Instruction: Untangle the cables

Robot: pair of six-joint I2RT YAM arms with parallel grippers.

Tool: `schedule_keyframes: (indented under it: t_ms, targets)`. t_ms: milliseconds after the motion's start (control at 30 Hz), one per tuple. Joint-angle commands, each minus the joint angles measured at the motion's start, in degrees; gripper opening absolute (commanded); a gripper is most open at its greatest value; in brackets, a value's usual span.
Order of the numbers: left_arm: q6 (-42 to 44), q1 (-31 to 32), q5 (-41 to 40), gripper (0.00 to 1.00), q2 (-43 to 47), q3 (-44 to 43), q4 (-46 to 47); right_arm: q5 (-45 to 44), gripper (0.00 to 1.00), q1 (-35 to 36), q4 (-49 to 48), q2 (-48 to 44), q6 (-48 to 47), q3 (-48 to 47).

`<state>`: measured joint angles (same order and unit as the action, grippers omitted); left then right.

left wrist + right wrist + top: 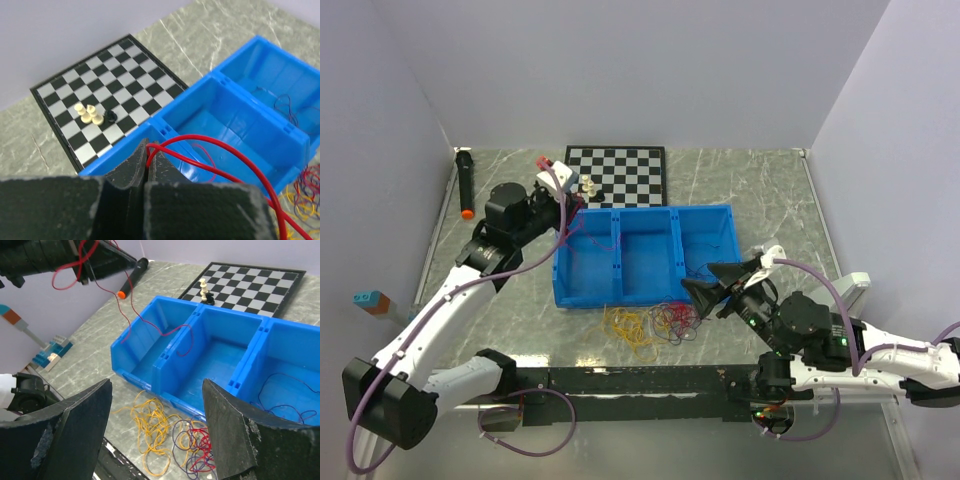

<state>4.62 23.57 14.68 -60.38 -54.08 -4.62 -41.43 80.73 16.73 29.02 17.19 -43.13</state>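
Left gripper (148, 150) — jaws pressed together, pinching a red cable (220, 147) that trails into the blue bin (235, 115). Right gripper (157, 390) — jaws spread, holding nothing, near the tangled cables (170, 440) lying on the desk (95, 355) just in front of the bin.

The top camera sits high behind both arm bases, looking down and forward over the whole bench (750, 185). The left wrist camera looks closely past its claw (148, 150) at the chessboard (107, 95) and blue three-compartment bin (225, 120). The right wrist camera looks low between its claw (157, 385) fingers from the bin's near side. All three views share the bin and chessboard.
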Motion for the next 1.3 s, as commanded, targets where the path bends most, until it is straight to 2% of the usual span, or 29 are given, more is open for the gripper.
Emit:
schedule_keyframes:
  t_ms: [0,133,300,633,867,1000,1267]
  targets:
    - [-3.6,-1.3,-0.5,0.01,1.1,-3.1,7.1,-1.9,0.79,0.0,0.9,-1.9,1.4,1.1]
    - [-8.0,-2.5,1.0,0.01,1.8,-6.1,8.2,-1.8,0.78,0.0,0.7,-1.7,1.4,1.5]
    - [-9.5,-2.9,3.2,0.01,1.8,-9.5,6.6,-1.5,0.78,0.0,-0.2,-0.9,1.0,1.7]
    - [-5.3,-2.9,1.1,0.01,1.7,-1.0,5.7,-2.2,0.77,0.0,0.6,-2.7,1.6,2.3]
    - [-5.3,-2.9,0.0,0.01,-1.6,3.1,9.8,-2.9,0.77,0.0,0.9,-3.5,2.0,2.4]
    - [-2.4,-2.9,-1.6,0.01,-4.1,4.2,10.2,-3.0,0.77,0.0,0.8,-4.0,2.6,3.1]
    - [-7.9,-0.1,2.0,0.01,-7.9,4.8,13.8,-3.2,0.77,0.0,0.1,-3.4,1.8,3.1]
